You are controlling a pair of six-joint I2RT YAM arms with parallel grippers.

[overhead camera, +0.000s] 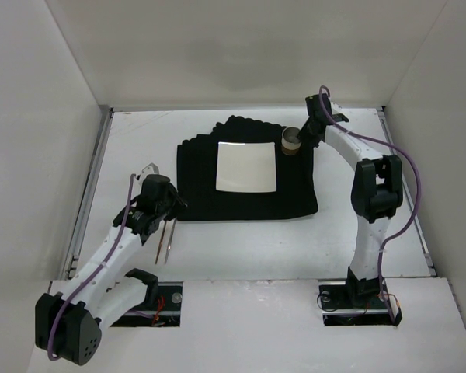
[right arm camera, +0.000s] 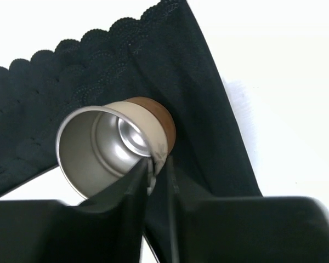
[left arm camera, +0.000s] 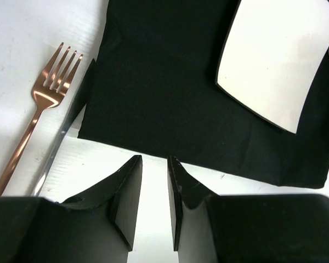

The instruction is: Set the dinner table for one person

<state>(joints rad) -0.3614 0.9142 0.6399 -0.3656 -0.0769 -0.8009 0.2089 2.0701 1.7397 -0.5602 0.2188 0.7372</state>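
The dinner table (overhead camera: 256,249) is a white walled tabletop. A black placemat (overhead camera: 198,175) lies at its middle with a white square plate (overhead camera: 247,166) on it. A metal cup (overhead camera: 291,142) with a brown base stands upright on the mat's far right corner. My right gripper (overhead camera: 301,136) is shut on the cup's rim (right arm camera: 153,156), one finger inside and one outside. My left gripper (overhead camera: 173,204) is open and empty over the bare table just off the mat's near left corner (left arm camera: 90,131). A copper fork (left arm camera: 38,107) and a silver knife (left arm camera: 57,145) lie left of the mat.
White walls close in the table at the back and both sides. The mat's scalloped far edge (right arm camera: 88,44) lies behind the cup. The fork and knife (overhead camera: 167,239) lie side by side just under my left wrist.
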